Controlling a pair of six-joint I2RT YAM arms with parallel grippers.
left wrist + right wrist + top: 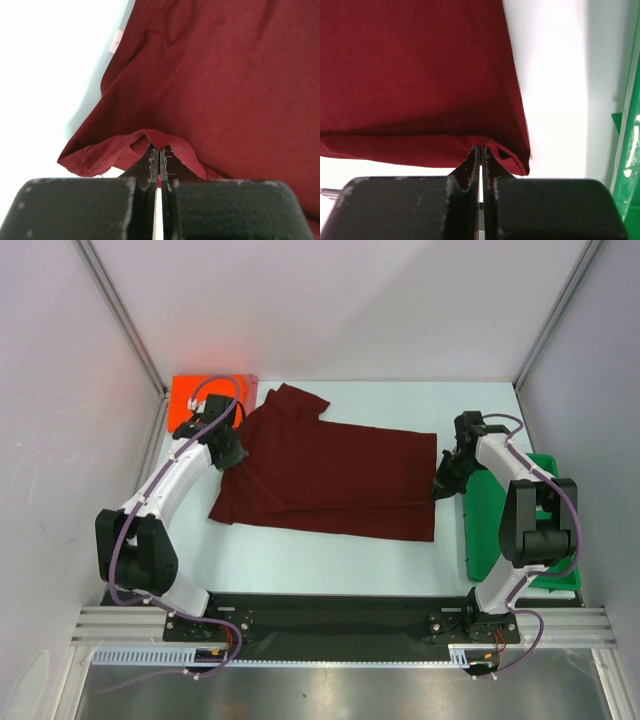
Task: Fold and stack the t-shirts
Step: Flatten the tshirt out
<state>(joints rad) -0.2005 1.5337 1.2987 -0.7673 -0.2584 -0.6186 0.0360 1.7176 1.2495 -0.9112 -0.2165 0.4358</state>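
The dark maroon t-shirt [330, 475] lies spread across the middle of the white table, folded lengthwise, one sleeve [295, 402] pointing to the back. My left gripper [232, 452] is shut on its left edge; in the left wrist view the cloth [210, 75] bunches over the closed fingertips [152, 153]. My right gripper [445, 483] is shut on its right hem; in the right wrist view the hem [420, 147] folds over the closed fingertips [491, 154]. A folded bright orange-red t-shirt [195, 400] lies at the back left. A pinkish shirt is in view at its right edge.
A green plastic tray [482, 530] stands at the right, under my right arm, and shows as a green edge in the right wrist view [630, 150]. Grey walls close the table in at the back and both sides.
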